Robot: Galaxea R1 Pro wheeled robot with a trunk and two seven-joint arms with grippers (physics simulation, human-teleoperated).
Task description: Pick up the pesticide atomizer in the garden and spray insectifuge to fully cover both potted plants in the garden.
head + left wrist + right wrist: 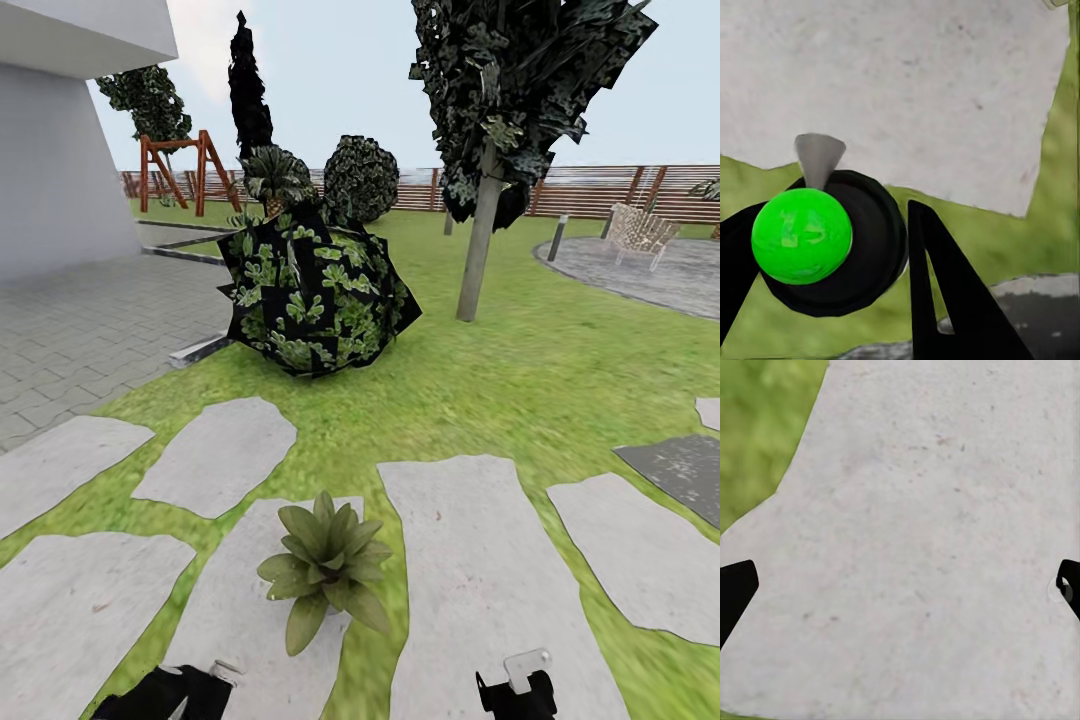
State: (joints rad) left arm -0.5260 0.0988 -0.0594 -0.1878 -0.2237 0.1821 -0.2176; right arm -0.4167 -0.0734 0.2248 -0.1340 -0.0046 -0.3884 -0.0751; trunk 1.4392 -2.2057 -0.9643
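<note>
The pesticide atomizer (814,240) appears in the left wrist view as a bright green ball seated on a round black body, with a grey funnel-shaped nozzle rising from its far edge. It sits between the two black fingers (945,300) of the left gripper (832,255), which close against it; the left gripper therefore holds the atomizer. In the head view the left gripper (195,685) lies at the lower left edge of the frame, with a pale tip that is probably the nozzle just showing.

One potted plant (325,565), a low rosette of pointed green leaves, stands at lower centre of the head view on a pale stepping stone (215,455), its pot hidden under the leaves. It lies up and to the right of the left gripper, and up and to the left of the right gripper (515,690), which sits at the lower right edge. The plant appears slightly nearer the left, loaded arm. In the right wrist view the right gripper's fingertips (735,585) stand at opposite edges of the frame over bare stone: spread wide, holding nothing.

Judgement: the coming move turns on swinging the nozzle axis toward the rosette, forward and inward from the left arm.

Beyond, at centre frame, stands a large dark broad-leaved shrub (315,290), then a tree trunk (480,240), lawn (560,370) and a slatted fence (600,190). A second potted plant cannot be identified.
</note>
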